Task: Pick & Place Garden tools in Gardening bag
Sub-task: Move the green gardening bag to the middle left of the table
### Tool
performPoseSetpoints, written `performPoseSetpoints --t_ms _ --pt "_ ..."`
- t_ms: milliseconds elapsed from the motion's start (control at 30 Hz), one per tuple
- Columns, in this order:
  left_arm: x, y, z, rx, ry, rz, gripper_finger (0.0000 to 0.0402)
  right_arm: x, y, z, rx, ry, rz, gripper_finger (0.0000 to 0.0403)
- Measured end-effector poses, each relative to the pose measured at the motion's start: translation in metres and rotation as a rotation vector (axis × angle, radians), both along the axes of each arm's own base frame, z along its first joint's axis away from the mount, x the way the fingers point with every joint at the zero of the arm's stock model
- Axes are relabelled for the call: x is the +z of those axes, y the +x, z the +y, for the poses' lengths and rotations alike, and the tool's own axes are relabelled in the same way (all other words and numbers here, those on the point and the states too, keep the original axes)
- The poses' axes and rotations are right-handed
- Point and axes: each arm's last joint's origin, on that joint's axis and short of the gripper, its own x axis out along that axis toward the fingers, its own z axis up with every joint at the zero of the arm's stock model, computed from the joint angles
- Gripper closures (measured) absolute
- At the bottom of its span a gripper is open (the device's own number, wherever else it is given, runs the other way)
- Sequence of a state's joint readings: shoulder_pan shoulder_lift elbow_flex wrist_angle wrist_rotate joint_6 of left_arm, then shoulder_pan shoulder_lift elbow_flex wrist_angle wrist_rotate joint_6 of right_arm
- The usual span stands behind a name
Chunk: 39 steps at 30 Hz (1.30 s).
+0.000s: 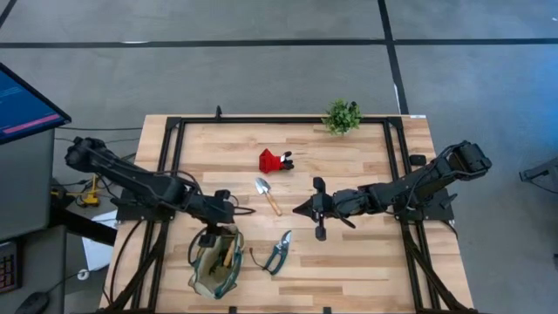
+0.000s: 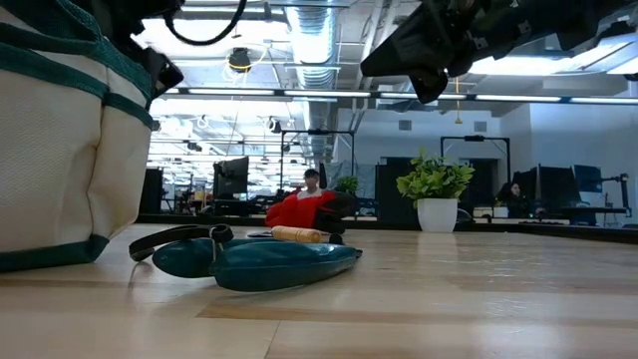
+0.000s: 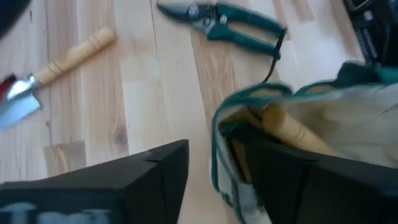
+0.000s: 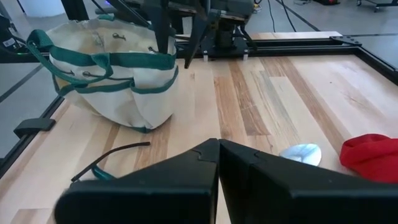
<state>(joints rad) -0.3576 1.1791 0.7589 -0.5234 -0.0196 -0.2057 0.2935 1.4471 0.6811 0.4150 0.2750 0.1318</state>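
Note:
The tan gardening bag (image 1: 216, 266) with green trim stands near the table's front edge; a wooden tool handle (image 3: 292, 127) lies inside it. My left gripper (image 3: 211, 143) is open over the bag, pointing steeply down, one finger inside the rim (image 3: 216, 134) and one outside. Flat on the table lie a silver trowel (image 1: 268, 194), the green-handled pruning shears (image 1: 279, 253) and a red-and-black tool (image 1: 275, 161). My right gripper (image 1: 299, 208) is shut and holds nothing, hovering right of the trowel, pointing toward the table's left. My left gripper straddles the bag's green rim with open fingers; whether either finger touches the cloth cannot be told.
A small potted plant (image 1: 342, 116) stands at the table's far edge. A black frame (image 1: 174, 139) runs around the tabletop. Bare wood (image 1: 366, 262) lies right of the shears. People and desks show in the room beyond the table in the low view.

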Motion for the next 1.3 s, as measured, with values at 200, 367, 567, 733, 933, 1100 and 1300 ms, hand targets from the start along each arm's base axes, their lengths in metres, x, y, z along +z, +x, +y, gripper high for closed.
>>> performPoseSetpoints --t_ms 200,367,567,733,933,1100,1300 --pt "-0.003 0.002 -0.001 0.01 -0.004 0.008 0.0335 -0.001 0.0 0.0 0.001 -0.002 0.006 0.0403" --pt "0.0 0.002 0.003 0.077 0.032 -0.017 0.0395 -0.001 0.0 0.0 0.001 -0.004 0.012 0.0403" --pt "0.0 -0.001 0.021 0.192 0.175 -0.008 0.0401 -0.001 -0.001 0.0 0.001 -0.004 0.014 0.0403" --pt "0.0 0.002 0.049 0.372 0.332 -0.017 0.0401 -0.001 -0.001 0.0 0.001 -0.004 0.014 0.0403" --pt "0.005 0.003 0.089 0.558 0.441 -0.022 0.0401 -0.001 -0.001 0.0 0.0 -0.004 0.014 0.0403" --pt "0.005 0.0 0.119 0.658 0.474 0.016 0.0401 -0.001 -0.001 0.0 0.0 -0.004 0.014 0.0403" --pt "0.005 -0.006 0.144 0.748 0.435 0.044 0.0402 -0.001 0.0 0.0 0.001 -0.004 0.014 0.0403"
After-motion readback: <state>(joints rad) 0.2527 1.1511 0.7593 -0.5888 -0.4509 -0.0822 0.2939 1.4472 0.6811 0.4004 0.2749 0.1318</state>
